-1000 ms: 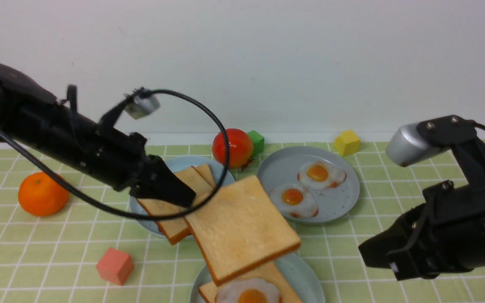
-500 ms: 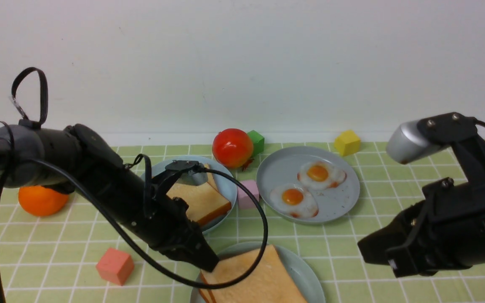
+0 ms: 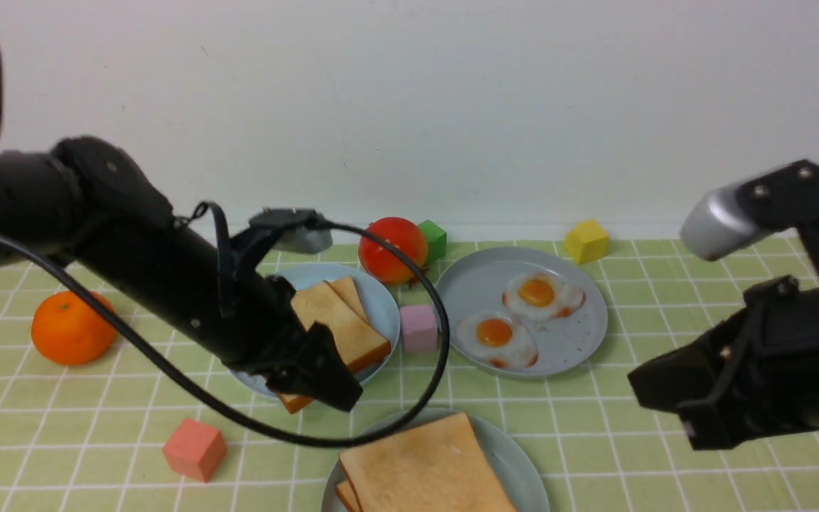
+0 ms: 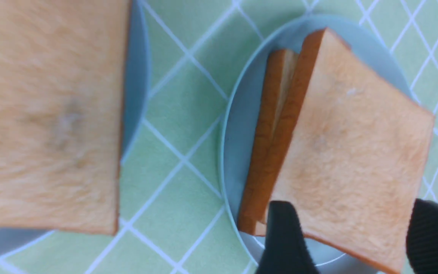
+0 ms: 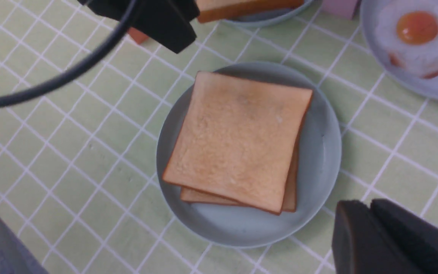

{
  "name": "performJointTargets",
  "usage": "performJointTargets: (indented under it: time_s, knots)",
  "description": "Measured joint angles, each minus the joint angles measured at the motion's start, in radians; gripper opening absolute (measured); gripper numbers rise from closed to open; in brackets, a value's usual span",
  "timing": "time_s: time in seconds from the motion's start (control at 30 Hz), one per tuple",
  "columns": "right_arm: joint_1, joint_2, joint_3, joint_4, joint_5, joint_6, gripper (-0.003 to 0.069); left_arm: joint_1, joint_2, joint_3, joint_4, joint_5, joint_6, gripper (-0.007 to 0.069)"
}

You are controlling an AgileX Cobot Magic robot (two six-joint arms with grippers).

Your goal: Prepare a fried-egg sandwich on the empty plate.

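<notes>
Plate (image 5: 323, 160) is set near centre; sandwich (image 5: 238, 140) is laid on it, slices slightly skewed, egg hidden. Left gripper (image 4: 350, 217) is held spread and empty over the left edge of the sandwich plate. Right gripper (image 5: 371, 213) is pressed together, empty. Left-arm retreat is judged next: cable (image 3: 409, 419) should be lifted clear of the sandwich.

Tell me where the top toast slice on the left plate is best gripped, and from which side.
Grip the top toast slice by its near edge, coming from the robot's side. It lies tilted on the slice beneath, and that edge juts past the grey-blue plate rim, so a finger should fit underneath.
</notes>
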Motion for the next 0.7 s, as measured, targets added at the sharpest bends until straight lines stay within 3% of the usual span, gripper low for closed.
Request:
performJointTargets:
  time_s: [0.13,0.27,0.43,0.7]
  knots:
    - [0.0,-0.17,0.089,-0.11,-0.121,0.105,0.0083,0.001,-0.094,-0.096,0.037,0.056,-0.173,0.0455]
    - [0.0,-0.336,0.215,-0.21,-0.208,0.205,0.0085,0.001,-0.164,-0.134,0.03,0.132,-0.246,0.0427]
    - [0.0,-0.644,0.392,-0.301,-0.277,0.326,0.0092,0.001,-0.295,-0.134,0.038,0.244,-0.302,0.0288]
    - [0.0,-0.929,0.545,-0.313,-0.305,0.36,0.0101,0.0,-0.588,0.002,0.067,0.266,-0.483,0.0033]
